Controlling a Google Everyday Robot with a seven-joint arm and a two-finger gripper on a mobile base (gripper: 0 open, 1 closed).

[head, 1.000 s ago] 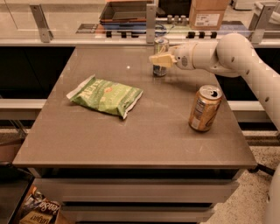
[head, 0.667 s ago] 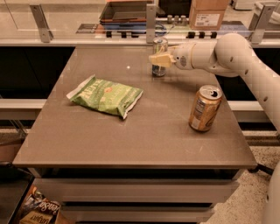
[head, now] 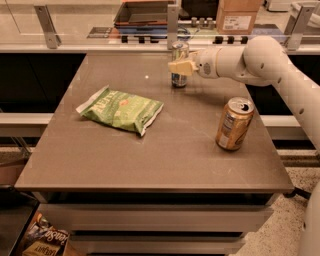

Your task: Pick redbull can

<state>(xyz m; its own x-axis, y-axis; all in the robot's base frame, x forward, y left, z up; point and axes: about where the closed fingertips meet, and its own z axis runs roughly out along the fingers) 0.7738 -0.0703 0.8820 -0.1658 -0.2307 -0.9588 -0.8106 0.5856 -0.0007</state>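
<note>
A green snack bag (head: 121, 109) lies flat on the left half of the brown surface (head: 165, 160), its crimped end pointing toward the front right. Well apart from it, at the far edge of the surface and a little right of the middle, the redbull can (head: 179, 51) stands upright, slim and silver-blue, just in front of a metal post of the railing behind.

The robot's tan end effector (head: 176, 67) reaches in from the right and sits level with the middle of the can, covering the can's waist so that only its top and its base show. The end effector is right at the can and appears to touch it; whether it is open or closed on the can cannot be told from here. Behind it the white arm (head: 250, 57) stretches back to the right and bends down past the edge of the surface.

Nearer the front right, well apart from the slim can, a wider gold-orange can (head: 234, 124) stands upright with its tab end up. A cardboard box (head: 239, 15) sits beyond the railing at the upper right.
</note>
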